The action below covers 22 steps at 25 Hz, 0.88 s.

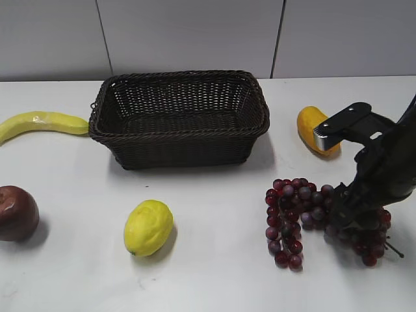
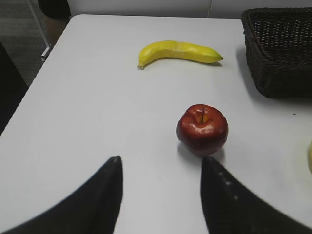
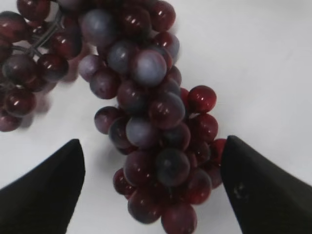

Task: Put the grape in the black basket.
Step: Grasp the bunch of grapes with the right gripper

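Observation:
The grape (image 1: 299, 218) is a dark red-purple bunch lying on the white table at the front right. My right gripper (image 1: 351, 218) is down over its right part. In the right wrist view the open jaws (image 3: 153, 146) stand on either side of the grape (image 3: 146, 131), the right finger close to it and the left finger apart from it. The black basket (image 1: 179, 140) stands empty at the back middle; its corner shows in the left wrist view (image 2: 280, 48). My left gripper (image 2: 161, 163) is open and empty above the table, near the apple (image 2: 202, 129).
A banana (image 1: 39, 123) lies left of the basket, also in the left wrist view (image 2: 178, 52). A dark red apple (image 1: 16, 213) is at the front left, a lemon (image 1: 148, 227) at the front middle, an orange-yellow fruit (image 1: 312, 127) behind the right arm.

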{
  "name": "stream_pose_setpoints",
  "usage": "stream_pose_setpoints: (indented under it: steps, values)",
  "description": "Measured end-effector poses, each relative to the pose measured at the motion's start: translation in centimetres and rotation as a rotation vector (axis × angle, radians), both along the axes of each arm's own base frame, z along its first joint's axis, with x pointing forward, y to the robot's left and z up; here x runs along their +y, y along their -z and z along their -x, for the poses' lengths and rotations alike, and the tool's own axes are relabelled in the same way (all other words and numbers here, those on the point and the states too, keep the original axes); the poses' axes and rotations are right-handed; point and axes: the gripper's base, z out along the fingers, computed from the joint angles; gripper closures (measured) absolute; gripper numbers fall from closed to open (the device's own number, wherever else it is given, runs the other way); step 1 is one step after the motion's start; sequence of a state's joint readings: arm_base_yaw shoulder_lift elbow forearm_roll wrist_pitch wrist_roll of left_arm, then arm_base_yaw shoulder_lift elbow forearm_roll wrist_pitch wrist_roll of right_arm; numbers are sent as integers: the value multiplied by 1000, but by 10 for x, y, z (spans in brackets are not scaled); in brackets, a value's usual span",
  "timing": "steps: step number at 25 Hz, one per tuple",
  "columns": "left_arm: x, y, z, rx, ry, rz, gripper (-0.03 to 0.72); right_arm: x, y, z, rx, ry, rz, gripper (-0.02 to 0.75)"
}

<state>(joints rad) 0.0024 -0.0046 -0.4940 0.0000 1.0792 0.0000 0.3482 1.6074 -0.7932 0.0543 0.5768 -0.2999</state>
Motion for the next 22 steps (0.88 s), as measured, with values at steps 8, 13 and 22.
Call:
stream_pose_setpoints:
  steps: [8, 13, 22]
  values:
    - [0, 0, 0, 0, 0, 0, 199, 3, 41, -11, 61, -6, 34, 83]
    - [0, 0, 0, 0, 0, 0, 199, 4, 46, -12, 69, -2, 33, 265]
    - [0, 0, 0, 0, 0, 0, 199, 4, 45, -10, 102, 14, 27, 395]
